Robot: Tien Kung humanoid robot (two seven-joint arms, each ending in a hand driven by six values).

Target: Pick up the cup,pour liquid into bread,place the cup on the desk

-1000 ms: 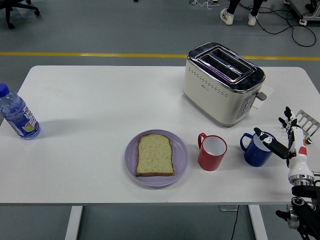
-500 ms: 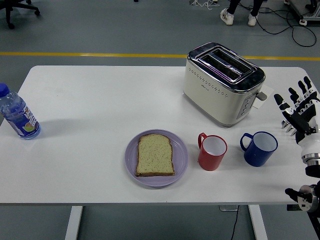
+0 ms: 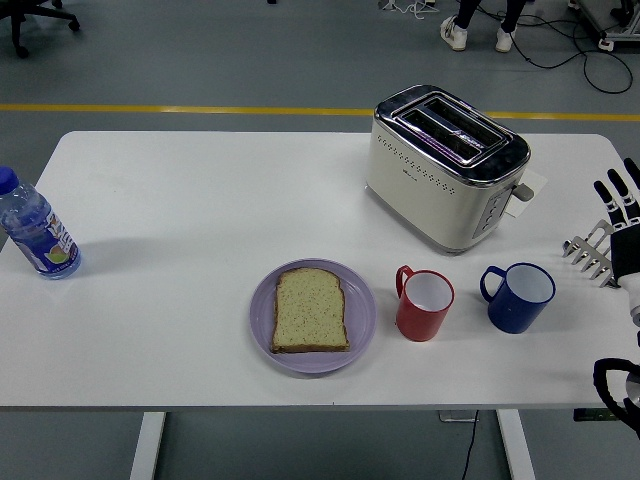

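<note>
A slice of bread (image 3: 311,311) lies on a lilac plate (image 3: 362,330) near the table's front middle. Right of it stands a red cup (image 3: 425,305), its handle to the left, and further right a blue cup (image 3: 519,298), also upright. My right hand (image 3: 622,205) is at the picture's right edge, above the table's right end and well to the right of the blue cup. Its fingers are spread and hold nothing. My left arm does not show.
A cream toaster (image 3: 446,165) stands behind the cups at the back right. A blue-capped water bottle (image 3: 35,230) stands at the table's left edge. A metal fork-like utensil (image 3: 590,252) lies at the right edge, beside my hand.
My right hand has risen and drawn back to the right, away from the blue cup, turning its fingers upward and spread. The cups, plate and bread have not moved.
</note>
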